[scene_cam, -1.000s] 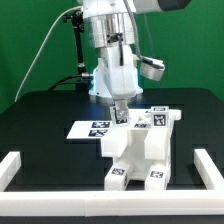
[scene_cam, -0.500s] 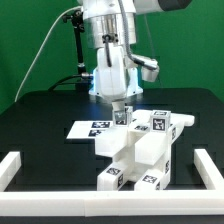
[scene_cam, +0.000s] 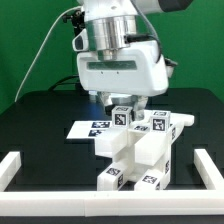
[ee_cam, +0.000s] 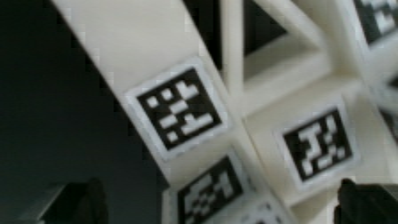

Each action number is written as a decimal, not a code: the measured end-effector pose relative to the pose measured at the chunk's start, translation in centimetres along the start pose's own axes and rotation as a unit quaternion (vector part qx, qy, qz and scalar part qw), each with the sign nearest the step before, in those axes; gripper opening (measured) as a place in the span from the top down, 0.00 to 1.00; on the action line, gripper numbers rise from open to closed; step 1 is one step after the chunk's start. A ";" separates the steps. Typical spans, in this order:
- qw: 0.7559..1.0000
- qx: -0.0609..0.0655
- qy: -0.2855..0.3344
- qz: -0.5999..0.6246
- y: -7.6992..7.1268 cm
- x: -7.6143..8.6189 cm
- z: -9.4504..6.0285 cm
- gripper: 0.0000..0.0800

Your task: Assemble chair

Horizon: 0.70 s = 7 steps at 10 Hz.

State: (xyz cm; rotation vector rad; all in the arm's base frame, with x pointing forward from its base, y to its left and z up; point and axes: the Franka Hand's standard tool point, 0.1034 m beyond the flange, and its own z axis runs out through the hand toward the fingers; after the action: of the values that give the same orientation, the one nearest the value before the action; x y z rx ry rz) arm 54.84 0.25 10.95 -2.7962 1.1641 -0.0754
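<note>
Behind the chair [scene_cam: 138, 150], marker board [scene_cam: 88, 127] half-hidden

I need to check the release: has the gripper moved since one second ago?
Yes. The gripper has turned at the wrist and opened its jaws; it stays above the chair, beside the marker board.

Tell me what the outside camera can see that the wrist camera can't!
Only the exterior view shows the big white robot arm, the low white border rails, the flat white marker board and the green wall behind. Only the wrist view shows several square black-and-white tags close enough to read their patterns. Both show the white blocky plastic chair with its tags.
</note>
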 end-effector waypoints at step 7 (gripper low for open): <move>0.998 0.001 0.001 0.063 0.0 0.0 0.0 0.64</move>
State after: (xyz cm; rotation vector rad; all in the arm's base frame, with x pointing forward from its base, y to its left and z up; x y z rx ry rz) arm 54.88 0.22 10.96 -2.7131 1.3375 -0.0691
